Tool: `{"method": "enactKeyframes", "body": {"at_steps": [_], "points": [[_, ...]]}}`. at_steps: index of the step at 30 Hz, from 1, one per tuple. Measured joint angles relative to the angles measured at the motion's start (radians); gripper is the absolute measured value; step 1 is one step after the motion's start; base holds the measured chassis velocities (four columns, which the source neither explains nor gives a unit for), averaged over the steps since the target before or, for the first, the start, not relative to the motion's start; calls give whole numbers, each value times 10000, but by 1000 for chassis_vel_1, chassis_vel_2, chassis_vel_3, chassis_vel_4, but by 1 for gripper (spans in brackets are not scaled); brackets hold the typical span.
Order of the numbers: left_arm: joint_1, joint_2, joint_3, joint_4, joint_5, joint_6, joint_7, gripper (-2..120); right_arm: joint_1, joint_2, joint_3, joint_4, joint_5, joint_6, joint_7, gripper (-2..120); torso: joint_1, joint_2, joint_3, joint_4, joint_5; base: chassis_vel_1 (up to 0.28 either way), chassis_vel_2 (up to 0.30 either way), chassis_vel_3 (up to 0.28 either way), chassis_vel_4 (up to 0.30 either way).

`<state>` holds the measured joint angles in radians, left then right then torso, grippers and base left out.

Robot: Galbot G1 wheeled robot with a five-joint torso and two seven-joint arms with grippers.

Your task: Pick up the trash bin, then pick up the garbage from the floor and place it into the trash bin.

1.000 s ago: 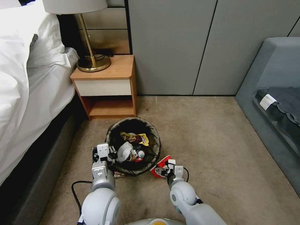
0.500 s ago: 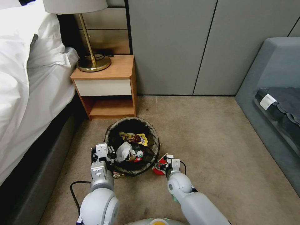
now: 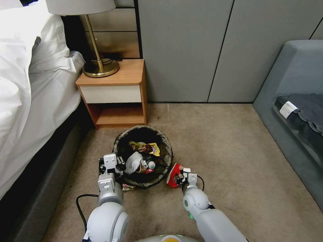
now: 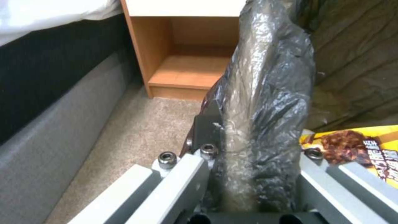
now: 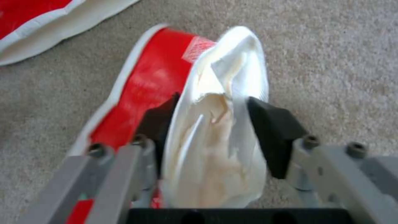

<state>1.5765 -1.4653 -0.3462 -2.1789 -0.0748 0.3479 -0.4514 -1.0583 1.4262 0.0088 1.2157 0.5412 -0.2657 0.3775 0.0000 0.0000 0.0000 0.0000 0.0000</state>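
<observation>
The red-and-white wrapper (image 3: 174,174) has tipped upright in the right gripper (image 3: 181,175).

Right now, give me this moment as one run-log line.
left gripper: shut on trash bin rim | right gripper: closing on red-and-white wrapper, beside bin | second wrapper on carpet

My arms are pale grey with rounded, glossy joint housings. A black cable loops beside my left arm (image 3: 107,215) and a thinner one curls at my right wrist. My left gripper (image 4: 248,174) has flat light-grey linkage bars fixed with dark hex-socket screws and black finger pads (image 4: 206,130). My right gripper (image 5: 211,140) is built the same: grey bars, dark screws, wedge-shaped black pads (image 5: 271,133) on a black base.
</observation>
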Motion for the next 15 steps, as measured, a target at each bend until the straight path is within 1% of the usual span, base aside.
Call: {"method": "enactKeyframes", "body": {"at_steps": [1, 2, 3, 4, 5, 7, 8, 9, 10, 12, 15], "points": [[0, 11, -1, 0, -1, 2, 0, 0, -1, -20, 0, 0, -14, 24, -17, 37, 0, 0, 0, 0, 0, 0, 0, 0, 0], [0, 11, -1, 0, -1, 2, 0, 0, -1, -20, 0, 0, -14, 24, -17, 37, 0, 0, 0, 0, 0, 0, 0, 0, 0], [-1, 17, -4, 3, -2, 3, 0, 0, 0, -30, 0, 0, -19, 34, -24, 34, 0, 0, 0, 0, 0, 0, 0, 0, 0], [-12, 25, -10, 26, -5, 5, -1, 0, 8, -42, 0, -12, -40, 59, -36, 26, 0, 0, 0, 0, 0, 0, 0, 0, 0], [-18, 25, -10, 37, -8, 7, -1, 0, 20, -43, 0, -31, -56, 83, -40, 22, 0, 0, 0, 0, 0, 0, 0, 0, 0], [-23, 23, -10, 46, -11, 9, -1, 0, 30, -42, 0, -45, -70, 101, -42, 20, 0, 0, 0, 0, 0, 0, 0, 0, 0], [-46, 14, -7, 81, -13, 10, -2, 0, 49, -38, 0, -67, -108, 148, -44, 12, 0, 0, 0, 0, -1, 0, 0, 0, 0], [-58, 12, -3, 101, -13, 12, -1, 0, 50, -37, -1, -68, -124, 161, -49, 7, 0, 0, 0, 0, 0, 0, 0, 0, 0], [-58, 12, -3, 101, -13, 12, -1, 0, 50, -37, -1, -68, -124, 161, -49, 7, 0, 0, 0, 0, 0, 0, 0, 0, 0], [-81, 11, 3, 119, -24, 22, -2, 0, 51, -37, 1, -75, -151, 203, -65, 0, 1, 0, 0, 0, -1, 0, 0, 0, 0], [-102, 16, 3, 137, -38, 25, -3, 0, 59, -36, 14, -137, -207, 281, -90, 0, 0, 0, 0, 0, 0, 0, 0, 0, 0]]}}
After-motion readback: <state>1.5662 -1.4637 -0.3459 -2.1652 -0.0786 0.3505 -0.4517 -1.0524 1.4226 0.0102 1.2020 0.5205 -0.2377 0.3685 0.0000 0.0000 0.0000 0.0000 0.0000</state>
